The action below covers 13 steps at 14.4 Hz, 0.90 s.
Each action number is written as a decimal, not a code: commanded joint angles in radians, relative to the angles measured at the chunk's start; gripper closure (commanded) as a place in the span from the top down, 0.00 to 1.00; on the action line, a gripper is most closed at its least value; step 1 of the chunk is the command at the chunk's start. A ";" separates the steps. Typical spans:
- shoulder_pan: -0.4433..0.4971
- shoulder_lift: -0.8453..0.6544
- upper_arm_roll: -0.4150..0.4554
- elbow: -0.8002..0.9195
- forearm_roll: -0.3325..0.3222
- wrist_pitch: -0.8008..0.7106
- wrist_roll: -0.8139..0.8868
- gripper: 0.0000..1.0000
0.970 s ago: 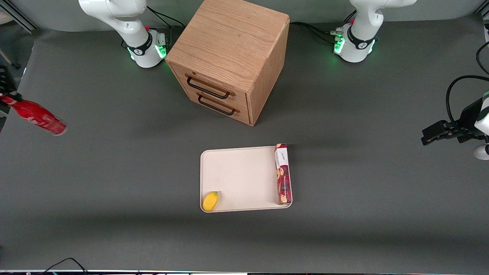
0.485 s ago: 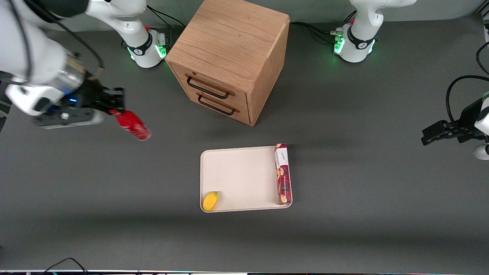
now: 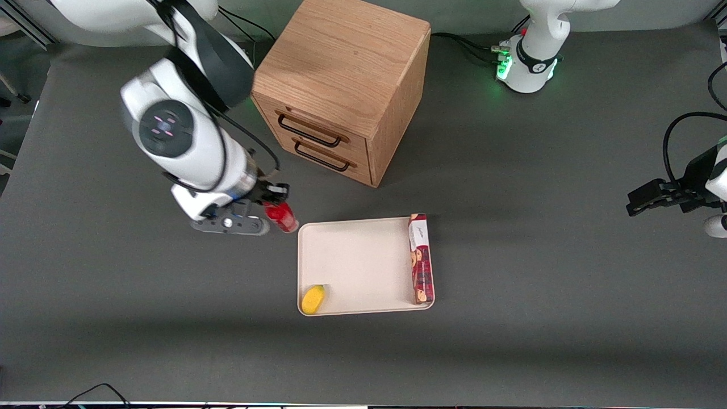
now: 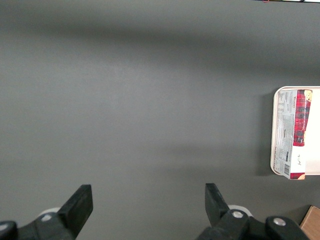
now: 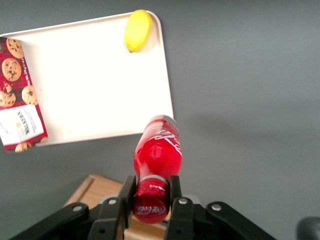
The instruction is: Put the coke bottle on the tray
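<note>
End effector (image 3: 276, 200), coke bottle (image 3: 281, 217) now beside tray (image 3: 352, 267).

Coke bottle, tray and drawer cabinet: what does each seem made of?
Coke bottle, held by the gripper just short of the tray: glossy red, likely plastic, given its sheen. Tray: matte cream, probably plastic or melamine. Drawer cabinet: wood, visible grain, dark handles.

You are looking at a robotics lab bench, not a home or a shop. The tabletop (image 3: 539, 187) is covered in plain dark grey matting, and two white arm bases (image 3: 528, 62) are bolted at its edge with green status lights glowing and black cables (image 3: 681, 136) trailing off. The few household props, a wooden drawer cabinet (image 3: 341, 85) and a cream tray (image 3: 358, 261), stand alone on it like test pieces.
</note>
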 commanded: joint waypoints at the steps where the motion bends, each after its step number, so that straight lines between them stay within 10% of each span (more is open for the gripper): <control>1: -0.006 0.040 0.020 -0.052 -0.039 0.101 0.047 0.05; 5: 0.018 0.129 0.023 -0.085 -0.172 0.187 0.174 0.05; 10: 0.024 0.170 0.029 -0.085 -0.188 0.243 0.210 0.13; 13: 0.026 0.178 0.029 -0.080 -0.188 0.243 0.208 1.00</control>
